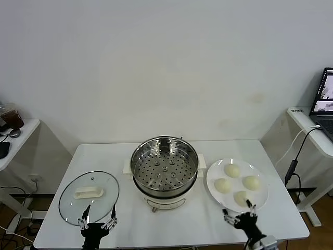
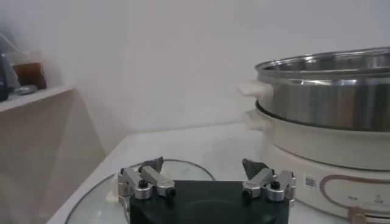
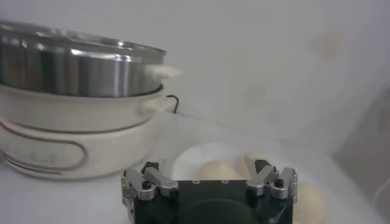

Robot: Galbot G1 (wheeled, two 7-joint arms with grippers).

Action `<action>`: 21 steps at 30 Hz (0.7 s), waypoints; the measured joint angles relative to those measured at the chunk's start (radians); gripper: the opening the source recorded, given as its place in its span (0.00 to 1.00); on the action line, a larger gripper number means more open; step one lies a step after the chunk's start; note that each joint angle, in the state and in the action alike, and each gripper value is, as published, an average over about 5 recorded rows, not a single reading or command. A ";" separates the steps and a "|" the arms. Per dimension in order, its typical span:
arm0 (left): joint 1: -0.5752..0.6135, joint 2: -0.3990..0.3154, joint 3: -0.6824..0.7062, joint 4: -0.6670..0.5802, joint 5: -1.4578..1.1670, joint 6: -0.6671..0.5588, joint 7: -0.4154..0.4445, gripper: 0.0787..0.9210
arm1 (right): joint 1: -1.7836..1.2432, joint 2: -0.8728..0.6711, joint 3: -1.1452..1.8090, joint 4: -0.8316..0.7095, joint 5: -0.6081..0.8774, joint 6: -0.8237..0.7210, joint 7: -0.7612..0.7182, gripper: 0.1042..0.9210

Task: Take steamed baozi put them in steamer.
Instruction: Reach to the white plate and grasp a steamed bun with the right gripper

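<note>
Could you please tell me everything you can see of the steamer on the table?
The steamer is a round, shiny steel pot on a cream-white base, upright at the middle of the white table. Inside lies a steel tray full of holes, with nothing on it. Small white handles stick out at both sides. It is uncovered; its glass lid lies on the robot's left, the plate of buns on the right. Nothing touches it but the table.
</note>
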 measured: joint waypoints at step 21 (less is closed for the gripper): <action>0.023 -0.027 -0.060 -0.024 0.089 -0.038 0.039 0.88 | 0.632 -0.456 -0.302 -0.288 -0.418 0.001 -0.521 0.88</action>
